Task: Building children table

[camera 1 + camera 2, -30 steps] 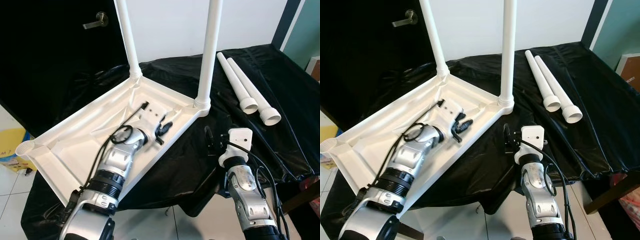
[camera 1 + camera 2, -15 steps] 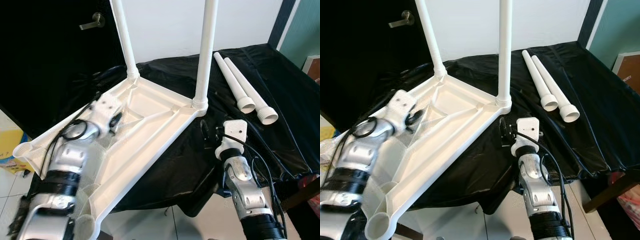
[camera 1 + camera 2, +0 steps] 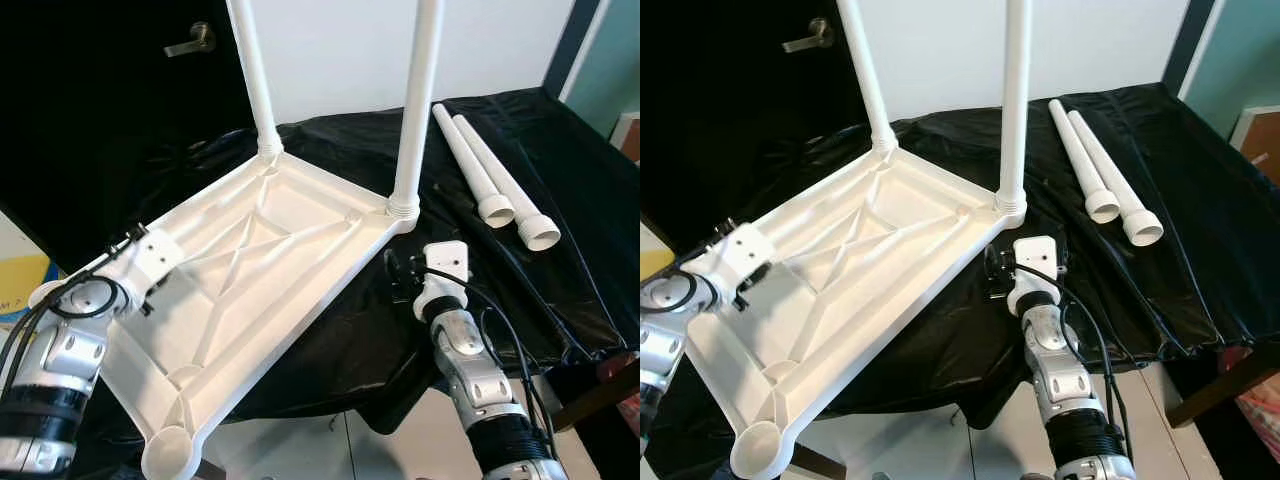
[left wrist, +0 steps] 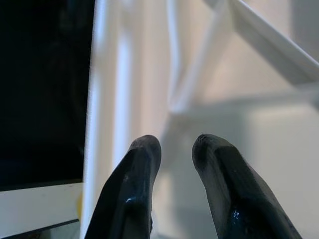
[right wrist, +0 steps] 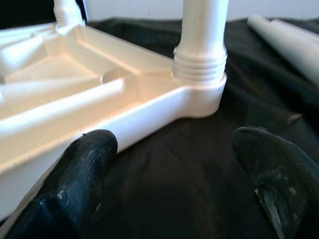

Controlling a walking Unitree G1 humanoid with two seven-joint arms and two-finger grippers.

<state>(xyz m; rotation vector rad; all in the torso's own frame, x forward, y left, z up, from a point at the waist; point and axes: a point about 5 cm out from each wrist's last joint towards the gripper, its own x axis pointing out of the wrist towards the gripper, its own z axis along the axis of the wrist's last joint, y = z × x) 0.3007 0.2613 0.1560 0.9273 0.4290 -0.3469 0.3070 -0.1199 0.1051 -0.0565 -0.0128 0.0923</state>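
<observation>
White plastic tabletop [image 3: 250, 270] lies upside down on black cloth [image 3: 560, 200], two legs [image 3: 415, 100] screwed into far corners, two loose legs [image 3: 490, 170] far right. Left gripper [image 4: 172, 149] over the near-left rim, fingers narrowly apart, holding nothing. Right gripper [image 5: 174, 164] spread wide, empty, just near the far-right leg socket [image 5: 199, 69]. Tabletop looks light, stiff, slick moulded plastic; best gripped at rim or ribs. Legs likely roll.
</observation>
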